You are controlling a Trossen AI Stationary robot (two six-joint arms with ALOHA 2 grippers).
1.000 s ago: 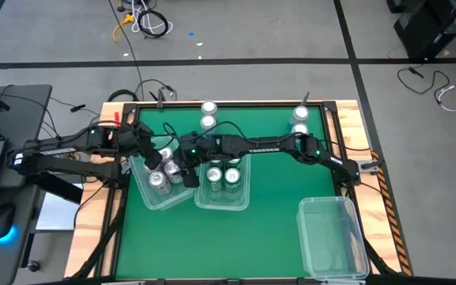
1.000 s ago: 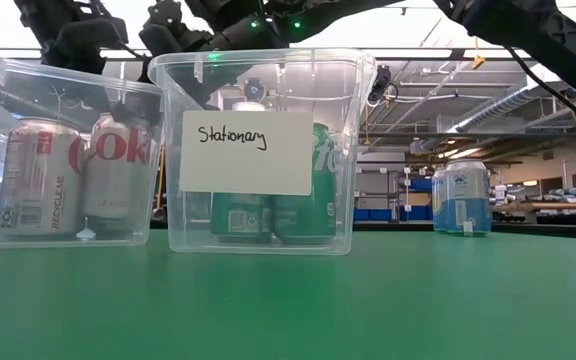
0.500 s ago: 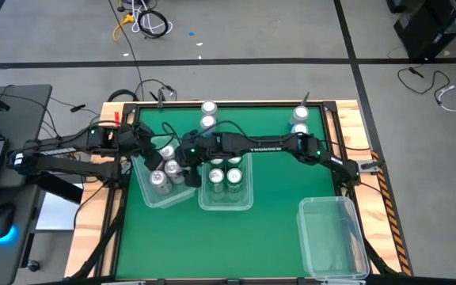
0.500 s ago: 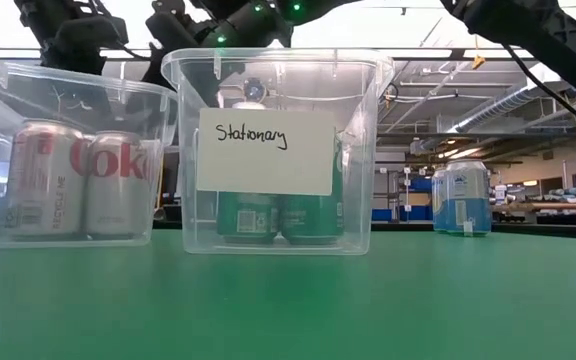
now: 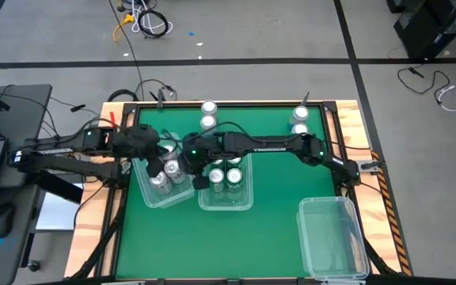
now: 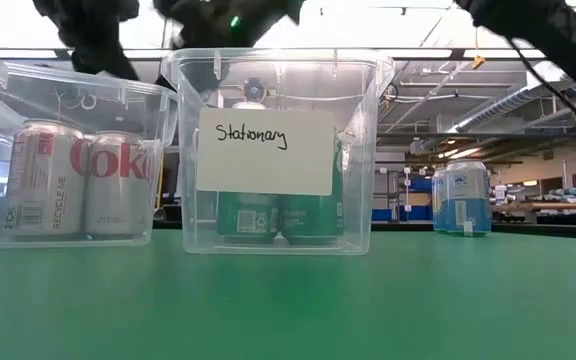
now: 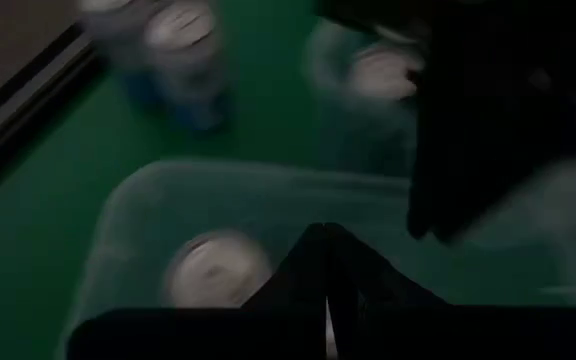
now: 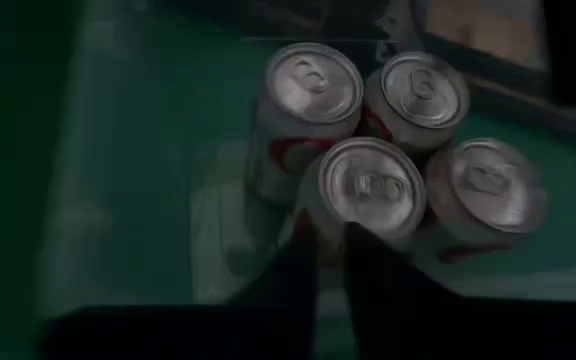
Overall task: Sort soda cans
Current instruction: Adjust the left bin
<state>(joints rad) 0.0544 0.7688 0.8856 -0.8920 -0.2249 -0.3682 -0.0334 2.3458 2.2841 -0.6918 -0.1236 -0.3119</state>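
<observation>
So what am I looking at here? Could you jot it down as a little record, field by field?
Job: sorting soda cans into clear bins
Left bin: silver Coke cans
Middle bin: green cans, label reading "Stationary"
Right bin: no cans visible
Unsorted cans: two at the table's back centre, two blue-and-white ones at the back right
Left gripper: over the left bin, fingers closed together, empty
Right gripper: between the left and middle bins, above four silver cans, fingers nearly together, holding nothing
</observation>
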